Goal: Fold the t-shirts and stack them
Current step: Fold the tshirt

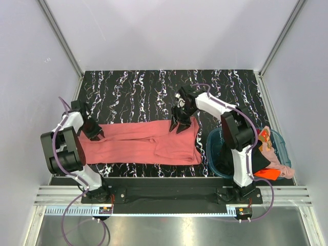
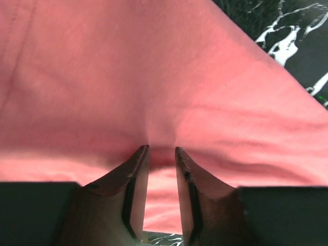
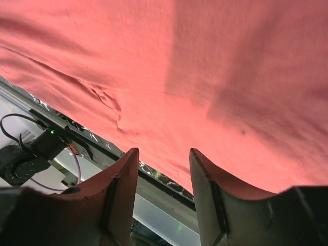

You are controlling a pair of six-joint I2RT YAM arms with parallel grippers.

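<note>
A large salmon-red t-shirt lies spread across the near half of the black marbled table. My left gripper sits at the shirt's upper left corner. In the left wrist view its jaws stand narrow, with nothing held between the tips. My right gripper is at the shirt's far edge, right of middle. Its jaws are apart over the shirt, with nothing between them.
A round teal basket stands at the near right beside the right arm's base. It holds black, pale pink and orange shirts. Grey walls close in the table at the back and on both sides.
</note>
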